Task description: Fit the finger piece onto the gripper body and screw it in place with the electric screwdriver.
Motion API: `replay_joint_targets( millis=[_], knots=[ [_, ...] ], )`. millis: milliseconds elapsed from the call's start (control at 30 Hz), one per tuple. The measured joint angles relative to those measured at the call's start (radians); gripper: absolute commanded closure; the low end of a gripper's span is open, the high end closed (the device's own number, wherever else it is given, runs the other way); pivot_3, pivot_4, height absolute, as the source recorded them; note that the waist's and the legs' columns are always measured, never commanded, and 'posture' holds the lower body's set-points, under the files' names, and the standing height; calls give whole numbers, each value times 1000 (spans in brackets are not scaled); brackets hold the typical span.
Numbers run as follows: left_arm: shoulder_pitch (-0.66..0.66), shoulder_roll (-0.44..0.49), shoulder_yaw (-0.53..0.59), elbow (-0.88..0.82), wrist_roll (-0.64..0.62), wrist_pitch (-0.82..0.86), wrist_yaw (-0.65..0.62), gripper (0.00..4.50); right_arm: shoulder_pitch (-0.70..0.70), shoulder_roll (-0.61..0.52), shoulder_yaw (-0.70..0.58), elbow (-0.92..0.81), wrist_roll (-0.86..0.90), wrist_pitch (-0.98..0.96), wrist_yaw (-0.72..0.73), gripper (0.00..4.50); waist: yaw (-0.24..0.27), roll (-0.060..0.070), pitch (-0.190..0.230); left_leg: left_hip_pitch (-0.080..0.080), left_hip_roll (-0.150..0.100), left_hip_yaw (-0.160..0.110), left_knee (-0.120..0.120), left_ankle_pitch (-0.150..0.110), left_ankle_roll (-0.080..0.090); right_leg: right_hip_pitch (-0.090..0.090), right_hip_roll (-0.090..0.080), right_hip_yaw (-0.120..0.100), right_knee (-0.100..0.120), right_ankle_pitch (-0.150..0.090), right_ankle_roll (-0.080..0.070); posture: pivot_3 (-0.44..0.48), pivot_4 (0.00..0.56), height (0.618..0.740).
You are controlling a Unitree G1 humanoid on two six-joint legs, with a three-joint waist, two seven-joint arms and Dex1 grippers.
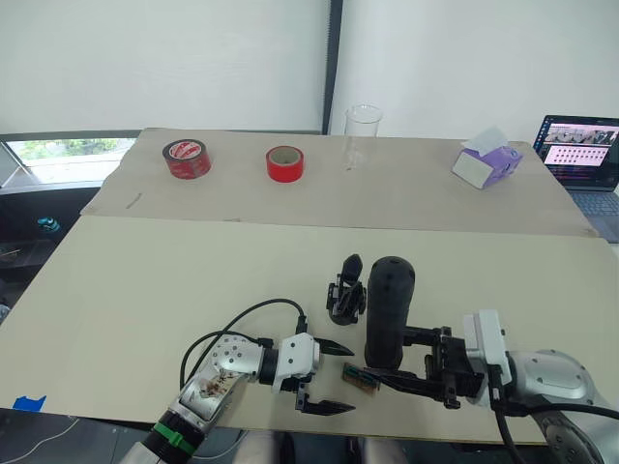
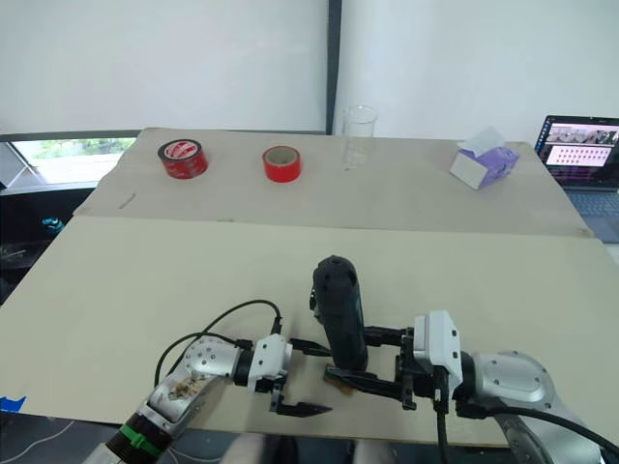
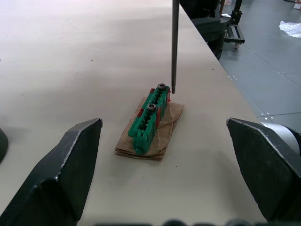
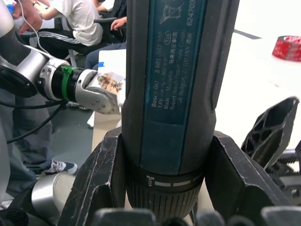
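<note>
Black fingers of the left claw (image 1: 327,378) stand wide apart and empty near the counter's (image 1: 145,280) front edge. At its 3 o'clock lies a flat green-brown piece (image 3: 149,123), the screwdriver's thin bit tip just beside its far screw. The gripper body (image 1: 345,295) stands at 12 o'clock of that piece. The right claw (image 1: 411,360) clamps the upright electric screwdriver (image 1: 389,309).

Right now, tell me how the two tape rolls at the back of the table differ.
The left tape roll is dark red with white lettering printed round its outside; the right tape roll is plain, brighter red with no print visible. The left one looks wider across with a thicker band of tape; the right one looks narrower with a thin band round a pale core. Both lie flat, hole upward, apart from each other.
</note>
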Motion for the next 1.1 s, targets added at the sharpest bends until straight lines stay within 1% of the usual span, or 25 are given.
replay_joint_targets(
  millis=[200,533,1100],
  knots=[
    [-3,0,-1,2,0,-1,-2,0,2,0,-2,-1,4,0,2,2594,0,0,0,0,0,0,0,0,0,0,0,0,0,0,0,0,150,740],
    [-15,-5,-2,17,0,-3,-7,0,-34,-5,-55,-31,87,9,-36,2594,2,0,0,1,0,0,0,0,0,1,0,0,0,0,0,0,150,740],
    [-34,-16,-1,42,0,-8,-9,0,-32,18,-34,-20,55,14,-31,2594,3,0,0,1,0,0,1,0,0,1,0,0,0,0,0,0,150,740]
  ],
)
